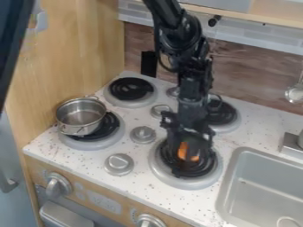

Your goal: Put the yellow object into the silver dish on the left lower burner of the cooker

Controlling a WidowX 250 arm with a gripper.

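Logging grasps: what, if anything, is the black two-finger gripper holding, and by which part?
It cannot be told: a small orange object shows at the gripper's lower end, but any hold on it is unclear.

The white, speckled tabletop (139, 179) carries a silver dish (81, 116), off-centre on the left lower burner (114, 136); behind and right of the dish lies another burner (131, 88); right of it stand round grey knobs (119, 163); farther right, two more burners (184, 181); beyond those, an inset sink (223, 195).
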